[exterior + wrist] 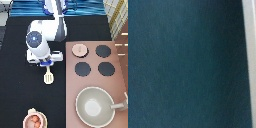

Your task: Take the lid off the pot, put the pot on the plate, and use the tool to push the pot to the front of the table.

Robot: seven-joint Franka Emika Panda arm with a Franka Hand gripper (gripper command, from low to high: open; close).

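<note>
End effector point(48, 64) above tool point(48, 78), stove point(95, 85) beside

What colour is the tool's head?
Cream-white, in the exterior view: the tool hangs below the gripper.

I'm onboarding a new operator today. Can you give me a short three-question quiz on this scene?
1. True or false: the lid is on the pot.
2. What lies just below the gripper in the exterior view? A) the plate B) the tool C) the grey pan
3. Fill in: the lid rests on the ____.

Key: 1. False; the lid lies on the stove's top-left burner, and the pot stands open on the plate at the table's bottom edge. 2. B. 3. stove.
</note>
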